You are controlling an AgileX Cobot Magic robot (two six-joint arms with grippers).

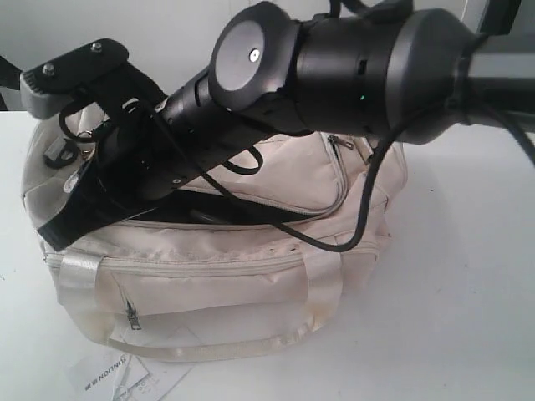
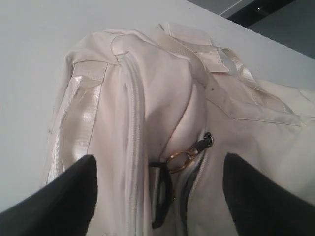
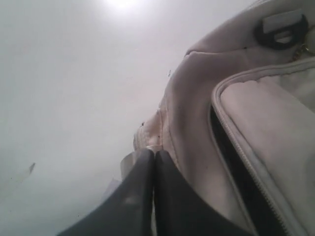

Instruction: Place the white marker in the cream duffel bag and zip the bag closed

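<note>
The cream duffel bag [image 1: 209, 284] lies on the white table, and its top flap gapes along the zip, showing black lining [image 1: 234, 213]. The white marker is out of view. My left gripper [image 2: 158, 157] is open, its fingers spread wide over one end of the bag [image 2: 162, 88]. A zip pull with a gold ring [image 2: 184, 156] sits between them, untouched. My right gripper [image 3: 154, 151] is shut at the bag's [image 3: 197, 98] other end, beside a seam, with nothing visible between its fingers. In the exterior view the right arm [image 1: 351, 58] reaches across to the bag's left end.
A printed paper tag [image 1: 117, 376] lies on the table [image 1: 468, 292] in front of the bag. A black cable [image 1: 355, 230] from the arm hangs over the bag's top. A black D-ring [image 3: 280, 29] sits on the bag's end.
</note>
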